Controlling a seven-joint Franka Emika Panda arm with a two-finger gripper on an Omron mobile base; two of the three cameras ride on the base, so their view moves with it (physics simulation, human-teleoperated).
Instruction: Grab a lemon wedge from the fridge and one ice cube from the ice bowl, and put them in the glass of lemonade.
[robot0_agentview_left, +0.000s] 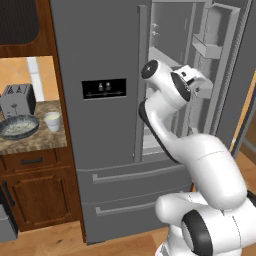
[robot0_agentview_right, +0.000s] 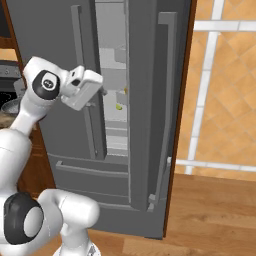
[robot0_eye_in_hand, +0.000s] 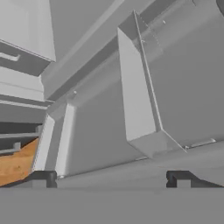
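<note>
Your gripper (robot0_eye_in_hand: 111, 178) sits inside the open right side of the fridge (robot0_agentview_left: 105, 125), with its two dark fingertips (robot0_eye_in_hand: 41, 178) spread wide apart and nothing between them. It is empty. In the hand view a grey door bin (robot0_eye_in_hand: 144, 100) hangs just ahead of the tips, and a sliver of orange floor (robot0_eye_in_hand: 17, 164) shows off to the left tip's side.

From the right base view you see the hand (robot0_agentview_right: 82, 89) at the edge of the opening, pointing across toward the bins inside the open right door. The lemon wedge (robot0_agentview_right: 119, 106) — a tiny yellow-green speck — lies on a shelf just beyond the hand and slightly lower, not touching it. The open door (robot0_agentview_right: 152, 115) stands on the far side of the wedge from your hand.

In the left base view the wrist (robot0_agentview_left: 187, 82) is level with the upper shelves, and the door bins (robot0_agentview_left: 212, 42) rise above and beyond it. The closed left door with its black dispenser panel (robot0_agentview_left: 104, 88) is beside the arm's elbow.

Well away from the tool, past that closed door, the counter (robot0_agentview_left: 30, 142) carries the ice bowl (robot0_agentview_left: 19, 126) — wide, blue-grey, whitish inside. The glass of lemonade (robot0_agentview_left: 52, 120) stands just beside the bowl on the side nearer your arm, and a toaster (robot0_agentview_left: 17, 100) sits behind the bowl.
</note>
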